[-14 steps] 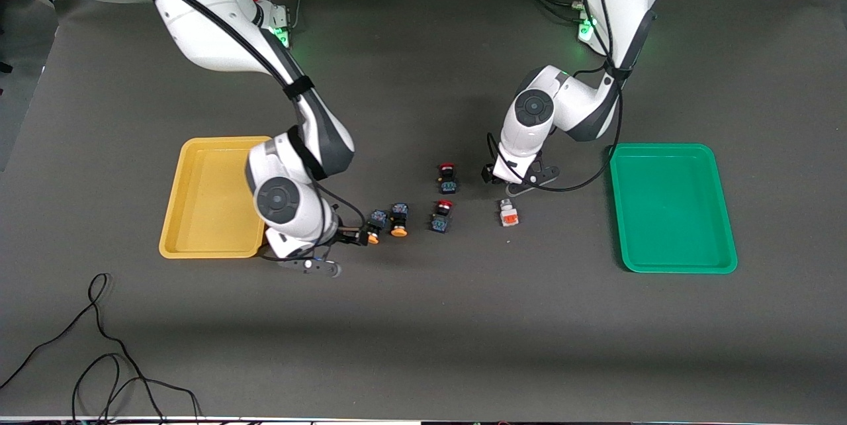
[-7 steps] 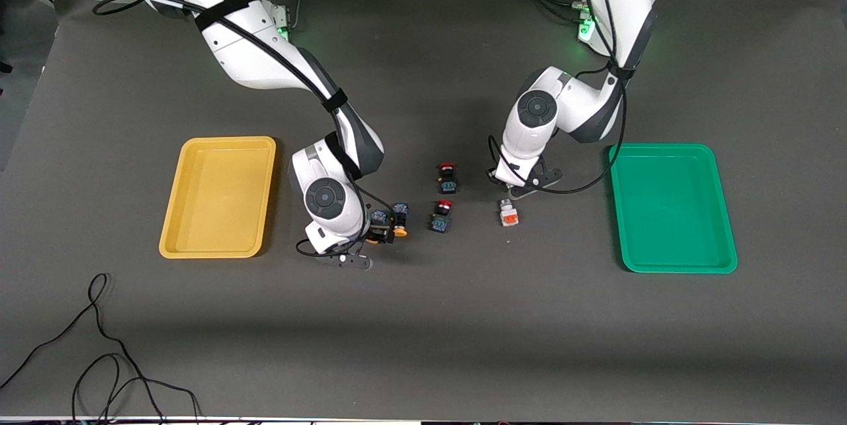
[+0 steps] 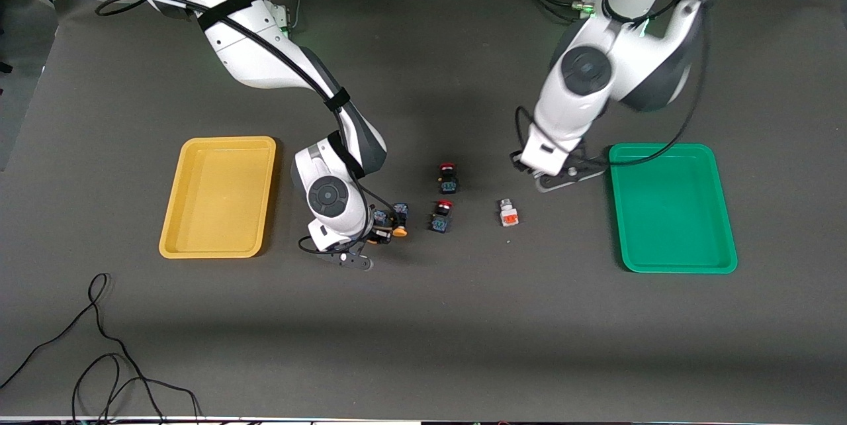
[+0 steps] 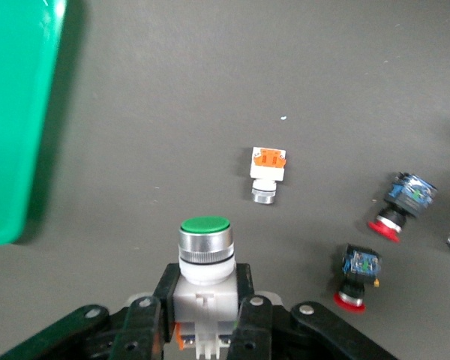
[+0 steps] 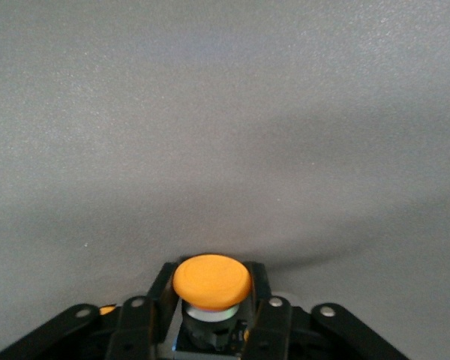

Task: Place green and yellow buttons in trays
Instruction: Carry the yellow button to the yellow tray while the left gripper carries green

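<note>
Left gripper is clamping the green button, hanging over the mat beside the green tray; right gripper is pinching a yellow button low beside its twin, near the yellow tray; lifting carelessly risks knocking that neighbour.

The front view looks down from high across the table, facing both arm bases. Each wrist view looks close along its own fingers toward the table; the left wrist view shares the green tray with the front view.
</note>
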`<state>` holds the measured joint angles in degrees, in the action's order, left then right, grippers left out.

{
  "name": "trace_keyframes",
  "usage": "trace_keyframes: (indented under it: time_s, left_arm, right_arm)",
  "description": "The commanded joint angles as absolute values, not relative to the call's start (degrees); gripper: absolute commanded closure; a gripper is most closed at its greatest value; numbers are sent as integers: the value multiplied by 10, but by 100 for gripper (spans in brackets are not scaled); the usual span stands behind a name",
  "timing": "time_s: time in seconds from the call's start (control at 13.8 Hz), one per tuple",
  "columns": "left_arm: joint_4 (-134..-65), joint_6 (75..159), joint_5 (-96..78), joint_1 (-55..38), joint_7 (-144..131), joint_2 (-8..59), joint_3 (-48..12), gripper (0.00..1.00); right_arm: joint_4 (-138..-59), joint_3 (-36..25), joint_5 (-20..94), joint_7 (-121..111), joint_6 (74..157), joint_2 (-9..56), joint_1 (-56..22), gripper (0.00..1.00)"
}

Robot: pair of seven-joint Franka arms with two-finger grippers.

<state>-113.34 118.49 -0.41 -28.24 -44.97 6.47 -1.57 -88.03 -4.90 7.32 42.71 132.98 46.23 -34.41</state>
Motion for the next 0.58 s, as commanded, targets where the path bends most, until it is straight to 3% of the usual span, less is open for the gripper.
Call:
trace_keyframes:
  time_s: [0.0, 0.29, 0.51]
  left_arm:
    - [-1134, 1141, -16, -228, -343, 37, -17, 90]
    - [-1134, 1080, -16, -76, -140, 17, -16, 90]
    - [-1137, 1089, -11, 16, -21, 22, -15, 90]
  right_arm:
    - [-872, -54, 82, 437, 1336, 469, -351, 100]
    - [-872, -61, 76, 417, 1326, 436, -339, 100]
    - [-878, -61, 82, 323, 1215, 368, -295, 100]
